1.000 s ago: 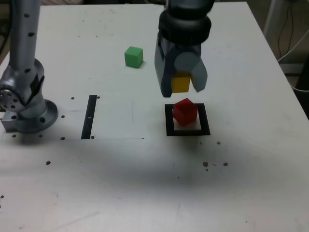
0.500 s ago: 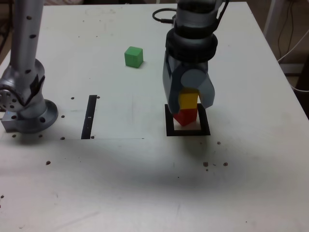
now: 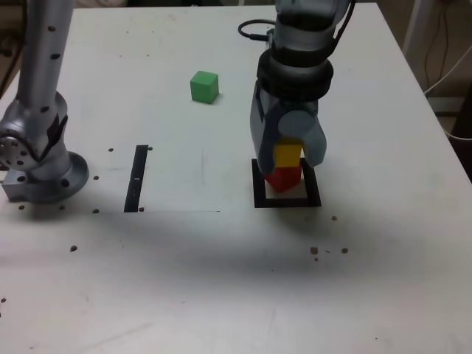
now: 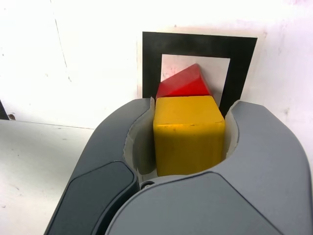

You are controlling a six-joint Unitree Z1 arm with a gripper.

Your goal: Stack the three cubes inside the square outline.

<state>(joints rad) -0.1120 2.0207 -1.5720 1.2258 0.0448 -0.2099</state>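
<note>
The red cube (image 3: 282, 178) (image 4: 183, 84) stands inside the square outline (image 3: 287, 200) (image 4: 198, 45), turned at an angle to its border. My gripper (image 3: 288, 156) (image 4: 189, 134) is shut on the yellow cube (image 3: 287, 154) (image 4: 189, 133), which sits directly above the red cube and looks to rest on it or hover just over it. In the exterior view the green cube (image 3: 204, 86) lies alone on the table, up and to the left of the outline.
The arm's grey base (image 3: 40, 158) stands at the exterior view's left. A thin black strip (image 3: 137, 178) lies between the base and the outline. A cable (image 3: 254, 29) runs behind the arm. Small dark specks dot the white table (image 3: 184, 258).
My gripper has come down with the yellow cube from above the outline onto the red cube. In the last half second it barely moved.
</note>
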